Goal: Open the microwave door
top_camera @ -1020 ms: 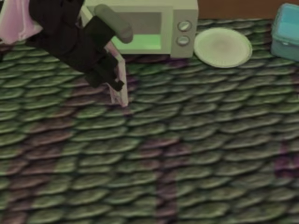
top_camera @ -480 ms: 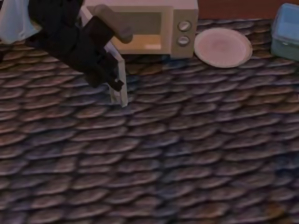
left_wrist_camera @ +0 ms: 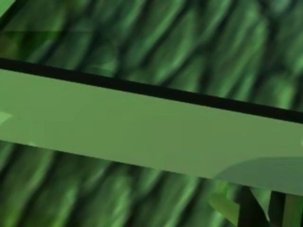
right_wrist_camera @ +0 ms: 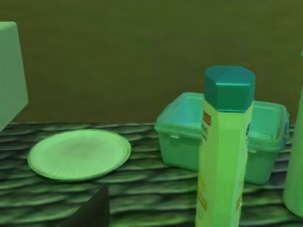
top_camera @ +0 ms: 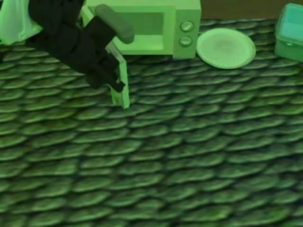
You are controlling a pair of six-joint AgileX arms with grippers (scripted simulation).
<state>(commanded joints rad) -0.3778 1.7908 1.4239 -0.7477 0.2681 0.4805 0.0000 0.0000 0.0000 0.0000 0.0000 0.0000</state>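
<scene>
Standing at the table's far edge, left of centre in the top view, the microwave [top_camera: 156,26] shows its cavity exposed and two round knobs [top_camera: 186,26] on the panel at its right. The microwave door [top_camera: 122,82] is swung out toward the near side, hinged at the left, and seen almost edge-on. The left gripper [top_camera: 113,85] sits at the door's free end, touching it; the dark arm covers the fingers, so whether they are spread or pinching the door cannot be told. In the left wrist view the door [left_wrist_camera: 151,132] fills the frame as a pale band with a dark edge, above the woven table covering [left_wrist_camera: 142,38]. A round plate [top_camera: 226,48] lies just right of the microwave, and a lidded box [top_camera: 289,32] stands at the far right edge. The right wrist view shows the plate [right_wrist_camera: 79,154], the box [right_wrist_camera: 222,135] and a tall bottle [right_wrist_camera: 226,151] with a dark cap in front of the box; a dark part of the right gripper shows at the bottom left.
</scene>
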